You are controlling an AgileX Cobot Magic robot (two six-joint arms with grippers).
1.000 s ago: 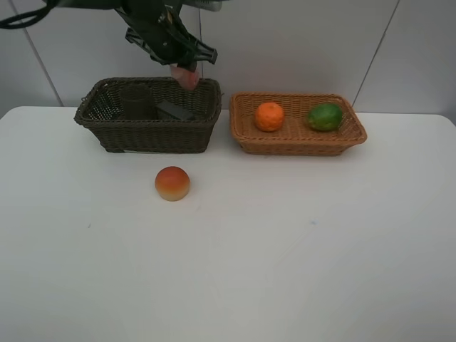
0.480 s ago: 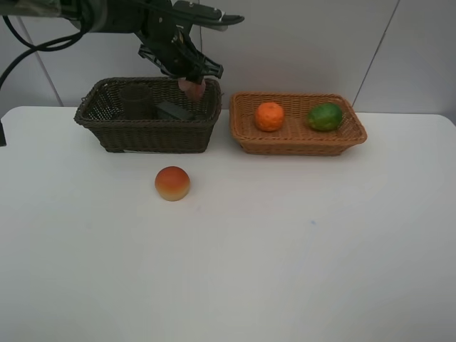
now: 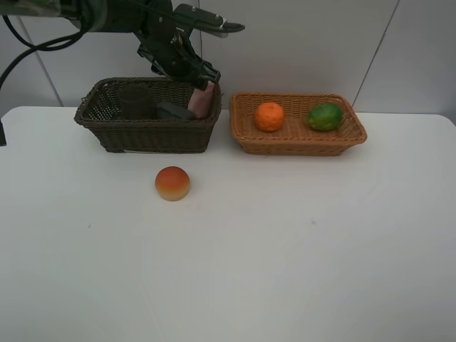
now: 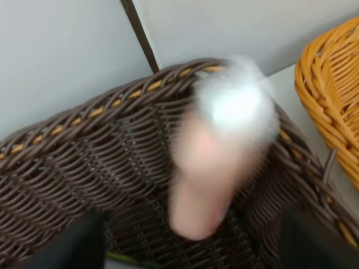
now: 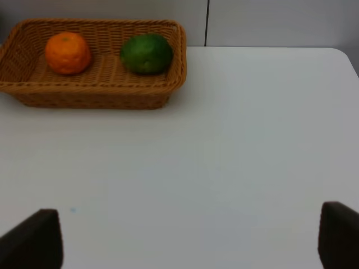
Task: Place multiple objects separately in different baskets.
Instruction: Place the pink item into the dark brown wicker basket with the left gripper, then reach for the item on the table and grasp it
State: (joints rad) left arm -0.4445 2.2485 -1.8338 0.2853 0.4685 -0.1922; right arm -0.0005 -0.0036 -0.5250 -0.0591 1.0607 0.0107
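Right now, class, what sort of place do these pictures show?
Probably a robot test bench: a bare white table, plain panelled wall, and two wicker baskets set for sorting.

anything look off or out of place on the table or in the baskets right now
One thing stands out: the peach-like fruit sits alone on the white table, outside both baskets. The pink bottle leans tilted in the corner of the dark basket rather than upright. The orange and green fruit rest tidily in the tan basket.
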